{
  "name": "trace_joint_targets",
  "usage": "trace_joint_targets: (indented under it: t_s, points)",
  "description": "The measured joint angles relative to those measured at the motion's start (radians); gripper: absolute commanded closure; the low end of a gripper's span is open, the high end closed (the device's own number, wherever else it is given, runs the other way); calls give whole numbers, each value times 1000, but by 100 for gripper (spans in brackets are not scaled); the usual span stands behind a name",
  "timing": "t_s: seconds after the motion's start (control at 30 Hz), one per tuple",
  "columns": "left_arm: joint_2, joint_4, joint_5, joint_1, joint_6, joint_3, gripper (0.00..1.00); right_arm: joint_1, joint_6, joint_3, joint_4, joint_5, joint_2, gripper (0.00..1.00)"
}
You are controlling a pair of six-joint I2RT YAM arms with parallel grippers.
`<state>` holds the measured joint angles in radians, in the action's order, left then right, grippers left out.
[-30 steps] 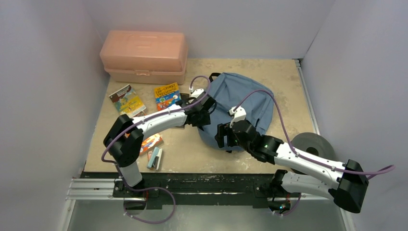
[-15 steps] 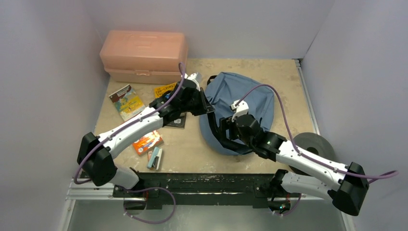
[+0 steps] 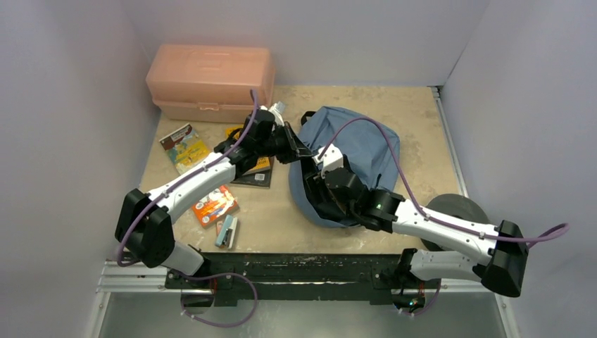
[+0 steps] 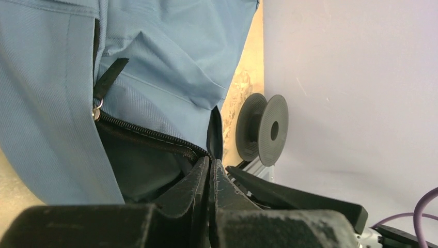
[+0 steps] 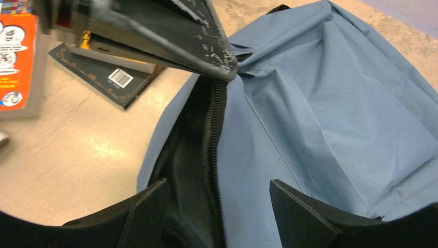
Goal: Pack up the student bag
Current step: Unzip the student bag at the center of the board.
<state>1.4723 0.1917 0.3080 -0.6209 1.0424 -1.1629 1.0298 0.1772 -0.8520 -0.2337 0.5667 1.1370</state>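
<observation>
While it lies slack at one o'clock on the tan surface [image 3: 422,120], the soft dusty-blue fabric backpack [image 3: 366,151] looks light and floppy. Walls close off twelve and three o'clock, and open room lies toward six. From the left wrist, the left jaws are pressed shut on the zip lip [image 4: 155,137], likely the firmest hold, since loose cloth would sag. From the right wrist, the right jaws stand wide, gripping nothing, astride the dark zip opening [image 5: 191,170]. A black-covered book [image 5: 111,77] lies at ten o'clock.
</observation>
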Motion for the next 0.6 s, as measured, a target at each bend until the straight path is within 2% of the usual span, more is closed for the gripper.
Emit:
trace_joint_targets:
  t_s: [0.27,0.37,0.4,0.47,0.53,0.6]
  points:
    - [22,-75,87,26,49,32,100,33,-24,30,10,-43,-69,23]
    - [22,-95,107,30,58,55,100,39,-26,38,7,42,-28,25]
    - [22,-97,109,31,58,57,100,39,-20,33,-3,79,0,30]
    - [16,-97,114,33,56,60,100,38,5,-2,-64,180,108,53]
    - [3,-94,118,38,54,65,100,37,21,-32,-121,241,210,97]
    - [-5,-91,127,45,46,66,97,37,41,-39,-159,265,253,100]
